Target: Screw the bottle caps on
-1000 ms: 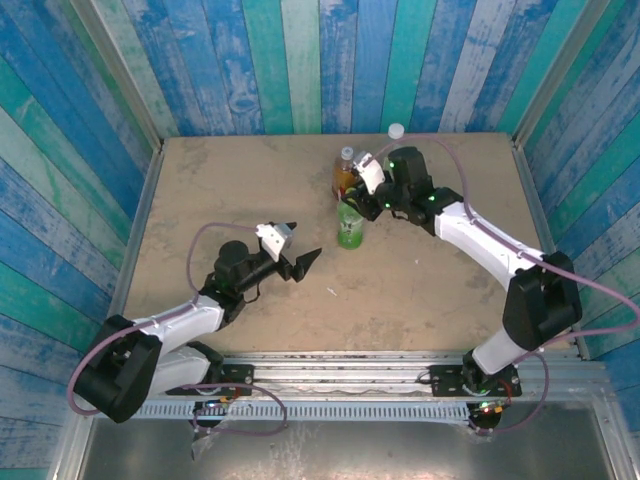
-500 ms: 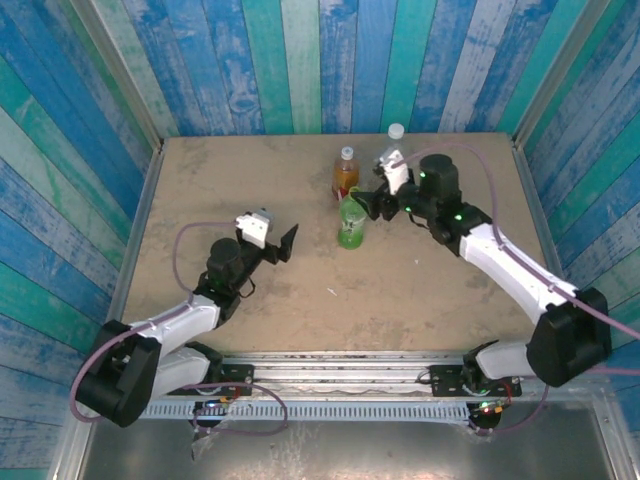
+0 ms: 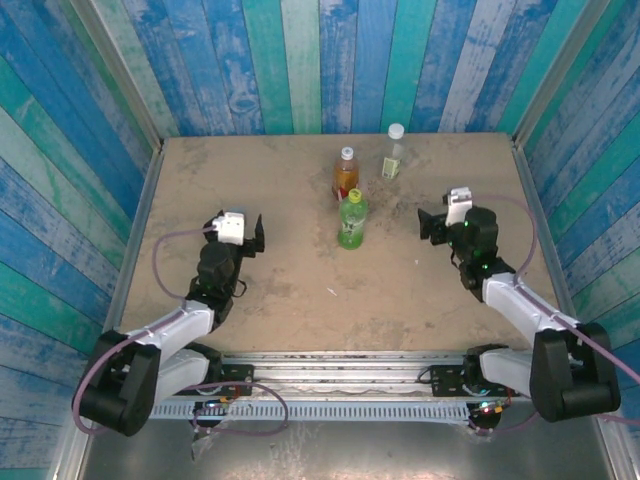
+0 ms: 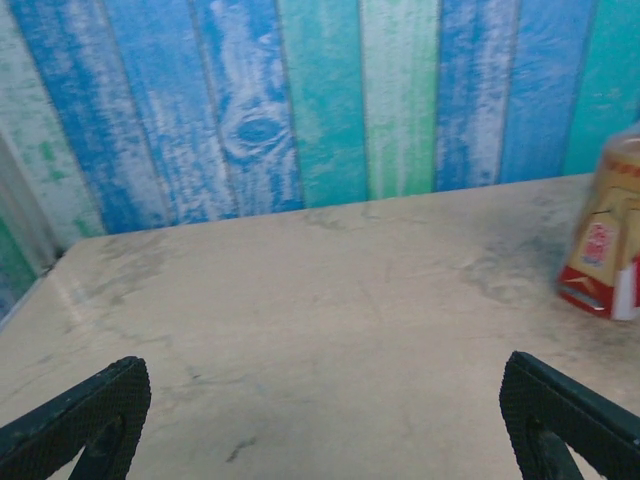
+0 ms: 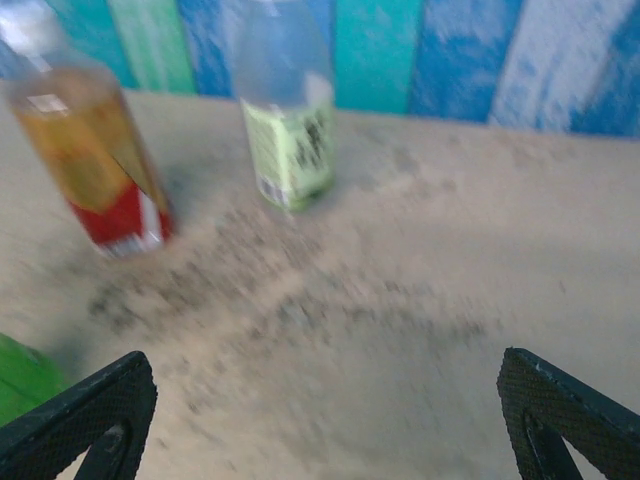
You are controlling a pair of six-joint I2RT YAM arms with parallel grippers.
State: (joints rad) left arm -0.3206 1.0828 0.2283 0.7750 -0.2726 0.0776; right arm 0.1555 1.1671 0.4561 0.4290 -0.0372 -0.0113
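Three bottles stand upright at the back middle of the table. The green bottle point(image 3: 351, 226) carries a yellow-green cap point(image 3: 351, 196). Behind it the amber bottle point(image 3: 345, 176) with a red label has a white cap point(image 3: 347, 153). The clear bottle point(image 3: 392, 162) also has a white cap point(image 3: 396, 130). My left gripper point(image 3: 254, 232) is open over bare table, well left of the bottles; its wrist view catches the amber bottle point(image 4: 610, 250) at the right edge. My right gripper point(image 3: 428, 225) is open and empty, right of the green bottle. Ahead of it stand the amber bottle point(image 5: 95, 165), clear bottle point(image 5: 287, 110) and green bottle point(image 5: 20, 378).
The tan tabletop point(image 3: 300, 290) is walled by blue and green painted planks point(image 3: 300, 60) at the back and sides. A metal rail point(image 3: 340, 365) runs along the near edge by the arm bases.
My right gripper has let go near the green bottle's top, opened, and drawn back to the right. My left arm has pulled back toward the left, still open.
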